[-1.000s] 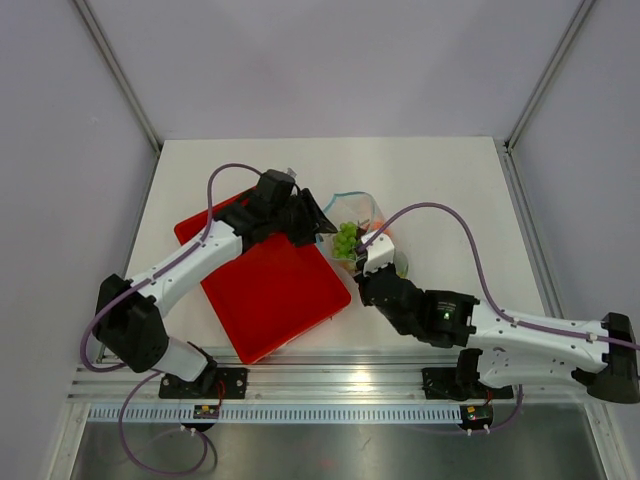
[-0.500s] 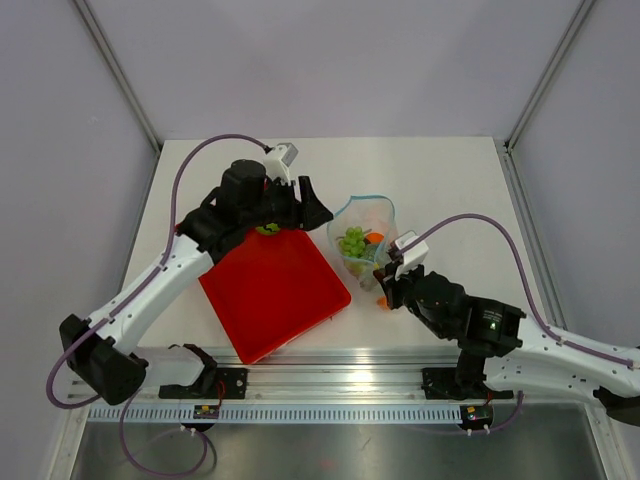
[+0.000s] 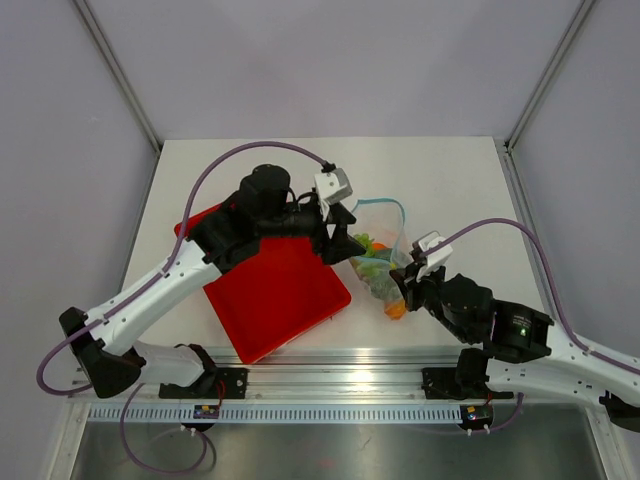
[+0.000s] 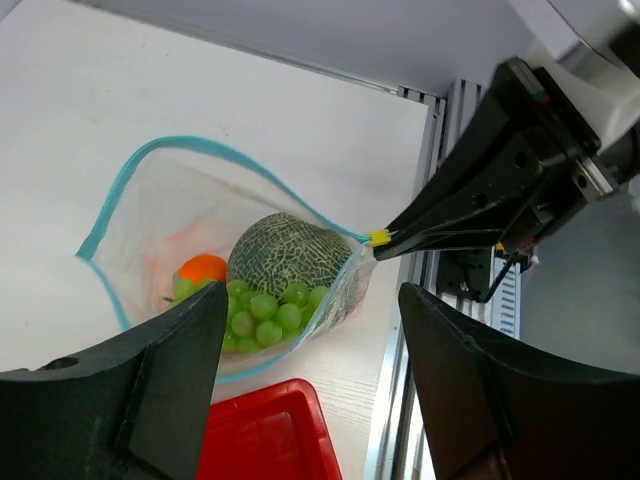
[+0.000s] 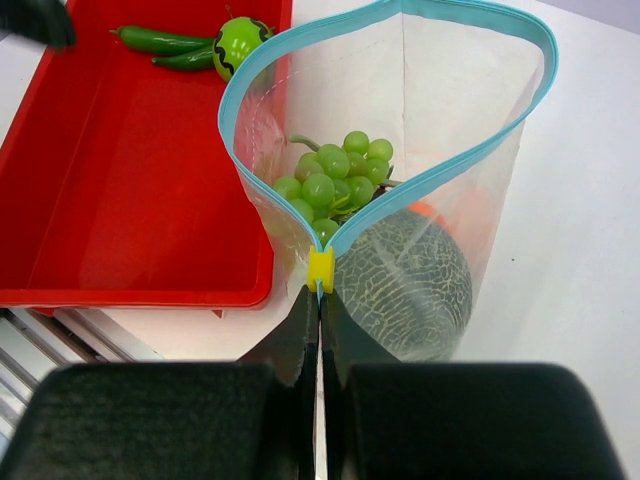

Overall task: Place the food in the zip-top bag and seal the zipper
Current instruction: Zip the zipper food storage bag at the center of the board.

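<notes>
A flat red tray (image 3: 272,298) lay on the white desk (image 3: 440,175), skewed so that one corner pointed toward the near edge. Just past that corner ran a ribbed aluminium rail (image 3: 330,412). Behind the tray, pale grey walls (image 3: 330,60) enclosed the desk.

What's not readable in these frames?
- Top external: left arm hides the tray's far corner and the green pieces there.
- Top external: bag contents too small; orange piece at its bottom, inside or outside unclear.
- Right wrist: orange fruit mostly behind melon.
- Right wrist: right end effector shut at yellow slider; gripping slider or film, hidden.
</notes>
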Tool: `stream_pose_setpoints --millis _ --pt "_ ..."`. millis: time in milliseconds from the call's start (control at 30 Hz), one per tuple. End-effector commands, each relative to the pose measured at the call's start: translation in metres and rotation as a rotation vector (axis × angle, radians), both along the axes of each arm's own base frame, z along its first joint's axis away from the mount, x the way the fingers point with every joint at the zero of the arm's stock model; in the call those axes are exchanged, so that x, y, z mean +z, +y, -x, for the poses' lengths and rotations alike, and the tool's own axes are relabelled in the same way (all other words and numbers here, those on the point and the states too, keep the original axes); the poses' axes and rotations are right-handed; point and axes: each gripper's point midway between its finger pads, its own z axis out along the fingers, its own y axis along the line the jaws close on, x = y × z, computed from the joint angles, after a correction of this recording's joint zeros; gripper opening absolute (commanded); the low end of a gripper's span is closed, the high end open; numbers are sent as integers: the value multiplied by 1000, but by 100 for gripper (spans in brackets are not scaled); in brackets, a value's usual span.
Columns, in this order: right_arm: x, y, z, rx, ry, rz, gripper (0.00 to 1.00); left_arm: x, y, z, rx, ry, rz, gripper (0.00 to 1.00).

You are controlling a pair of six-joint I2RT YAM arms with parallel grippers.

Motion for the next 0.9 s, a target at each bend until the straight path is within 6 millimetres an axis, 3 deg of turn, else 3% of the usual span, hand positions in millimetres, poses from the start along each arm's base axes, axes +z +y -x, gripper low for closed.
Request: stream_pose_setpoints --millis 0,167,467,500,567,633,700,833,867 --pt "29 -9 -3 -37 -32 -74 0 -10 -9 16 -135 -137 -82 73" --pt "28 -18 0 -51 -23 -86 0 -44 -19 23 -177 -125 -198 73" --pt "33 -33 4 -74 -18 -119 0 -82 -27 17 -179 -102 -302 65" --pt "32 -34 3 -80 -17 -117 0 -84 -28 15 -173 -102 -308 62" --pt "31 -36 4 -85 -13 -120 0 -91 -26 12 -157 -98 -331 46" --pt "30 -37 3 -96 -9 -122 0 -93 -26 9 -145 -98 -342 20" --pt "26 -39 2 -114 -4 -114 0 -97 -25 9 -142 -82 -356 2" --pt "24 -43 -2 -173 18 -139 2 -89 -29 9 -105 -30 -325 0" --pt "24 -46 -4 -198 20 -133 15 -84 -31 8 -94 -34 -301 0"
